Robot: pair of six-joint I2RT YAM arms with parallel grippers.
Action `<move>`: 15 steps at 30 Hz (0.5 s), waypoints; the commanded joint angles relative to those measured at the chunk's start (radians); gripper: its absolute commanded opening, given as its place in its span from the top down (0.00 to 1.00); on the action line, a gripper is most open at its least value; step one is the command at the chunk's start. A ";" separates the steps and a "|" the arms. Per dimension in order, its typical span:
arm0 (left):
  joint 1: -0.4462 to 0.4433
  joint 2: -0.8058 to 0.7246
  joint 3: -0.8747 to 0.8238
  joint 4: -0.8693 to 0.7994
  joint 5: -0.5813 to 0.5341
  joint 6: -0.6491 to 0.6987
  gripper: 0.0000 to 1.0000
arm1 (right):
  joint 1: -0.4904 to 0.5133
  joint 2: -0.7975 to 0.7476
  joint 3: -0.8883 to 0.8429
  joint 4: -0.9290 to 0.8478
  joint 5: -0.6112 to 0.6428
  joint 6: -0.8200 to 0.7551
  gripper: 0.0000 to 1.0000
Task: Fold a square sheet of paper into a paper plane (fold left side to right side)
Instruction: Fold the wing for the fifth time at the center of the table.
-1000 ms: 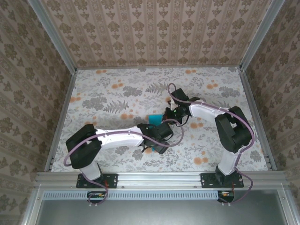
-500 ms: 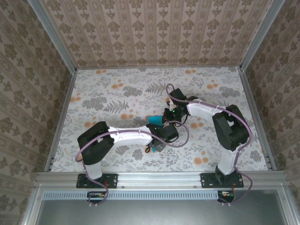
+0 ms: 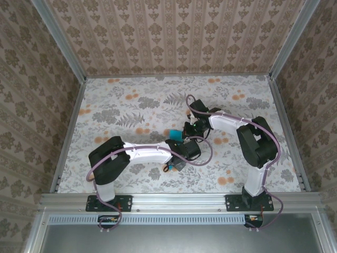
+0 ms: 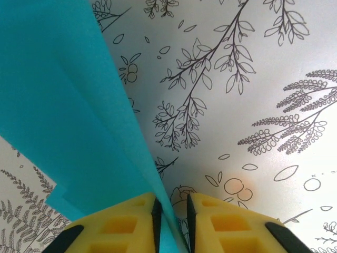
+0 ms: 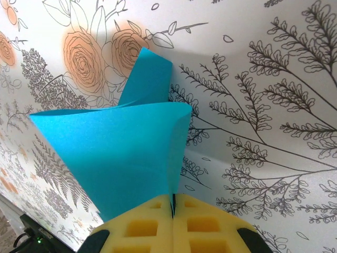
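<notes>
The left end effector (image 3: 178, 145) and the right end effector (image 3: 188, 129) meet, in the top view, near the middle of the flowered table (image 3: 116, 105), both at the square sheet of paper (image 3: 174, 134), a small turquoise patch between them; how the jaws stand is too small to tell here. In the left wrist view the left end effector (image 4: 172, 199) has its yellow fingers (image 4: 121, 224) standing close together with a corner of the square sheet of paper (image 4: 63, 105) running down between them, so it reads as closing on the paper, which rises off the table (image 4: 253, 79) in overlapping layers. In the right wrist view the right end effector (image 5: 172, 200) is pressed fully together on one edge of the square sheet of paper (image 5: 121, 142), which bows into a soft loop above the table (image 5: 263, 79). Judging from this, the paper is very light, limp and easily creased or torn; it will sag and curl away from any hold, so it is best pinched gently, right at an edge or corner. Count: one sheet, two end effectors, the right one holding it, the left still closing on it
</notes>
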 commanded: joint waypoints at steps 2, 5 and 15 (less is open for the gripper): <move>-0.003 0.001 -0.002 -0.001 0.002 -0.002 0.80 | 0.008 0.011 0.033 -0.035 0.011 -0.015 1.00; 0.009 -0.008 -0.017 0.017 0.019 -0.005 0.82 | 0.008 0.005 0.035 -0.023 0.009 -0.020 0.95; 0.071 -0.093 -0.084 0.088 0.105 -0.003 0.84 | -0.025 -0.077 0.048 -0.031 0.076 -0.072 0.63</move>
